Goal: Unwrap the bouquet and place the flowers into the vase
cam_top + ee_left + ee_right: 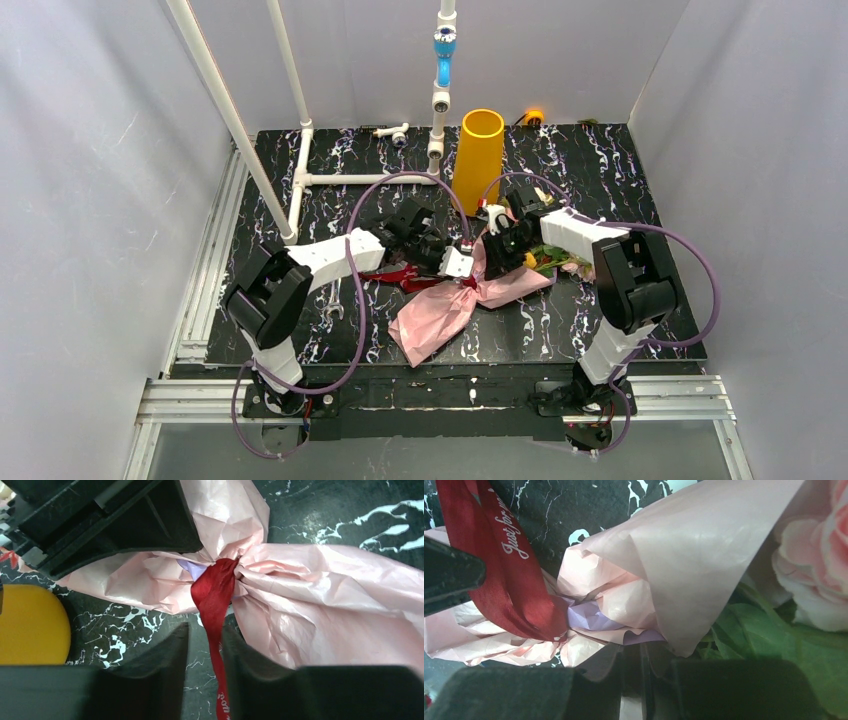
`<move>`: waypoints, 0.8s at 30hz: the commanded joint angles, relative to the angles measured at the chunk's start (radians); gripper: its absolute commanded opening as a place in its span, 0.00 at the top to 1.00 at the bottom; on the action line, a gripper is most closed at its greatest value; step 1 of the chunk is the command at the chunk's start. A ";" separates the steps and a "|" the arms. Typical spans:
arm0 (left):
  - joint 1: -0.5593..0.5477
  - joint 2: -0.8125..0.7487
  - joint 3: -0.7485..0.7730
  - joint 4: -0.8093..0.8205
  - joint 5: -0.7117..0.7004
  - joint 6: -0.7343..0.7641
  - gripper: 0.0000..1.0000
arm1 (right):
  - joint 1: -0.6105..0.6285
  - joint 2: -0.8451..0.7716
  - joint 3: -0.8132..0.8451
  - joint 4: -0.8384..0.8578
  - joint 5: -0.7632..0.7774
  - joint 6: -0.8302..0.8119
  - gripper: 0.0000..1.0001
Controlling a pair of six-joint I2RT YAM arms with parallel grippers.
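From above, the bouquet [470, 295] lies on its side in the middle of the table [600, 330], apart from the vase [478, 160] standing upright at the back. Both arms meet at its tied neck, the left gripper [458, 262] on the ribbon side and the right gripper [503, 243] nearer the flowers [562, 262].

From the left wrist, the ribbon [212, 595] runs from the knot straight down between the fingers. The jaws stand narrow (whether they actually pinch it I cannot tell). The step looks like untying, and the next move calls for a steady pull on the ribbon away from the knot.

From the right wrist, the jaws are nearly closed on the paper [704, 555] at the neck, pinning it. Only one pink rose [819, 570] and some leaves show. The stems are hidden inside the wrap, and the knot is buried in the crinkles.
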 commanded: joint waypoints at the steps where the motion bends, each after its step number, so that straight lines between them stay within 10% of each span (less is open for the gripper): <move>1: -0.032 -0.025 0.015 0.029 -0.023 -0.012 0.85 | 0.017 0.111 -0.037 -0.001 0.120 0.011 0.82; 3: -0.048 -0.061 0.012 0.027 -0.023 -0.017 1.00 | 0.022 0.127 -0.030 -0.008 0.137 0.017 0.85; 7: -0.064 -0.139 0.033 0.036 0.009 -0.136 1.00 | 0.035 0.164 -0.005 -0.035 0.178 0.026 0.99; 24: -0.123 -0.318 -0.062 0.079 0.027 -0.379 1.00 | 0.044 0.224 0.049 -0.099 0.267 0.009 0.99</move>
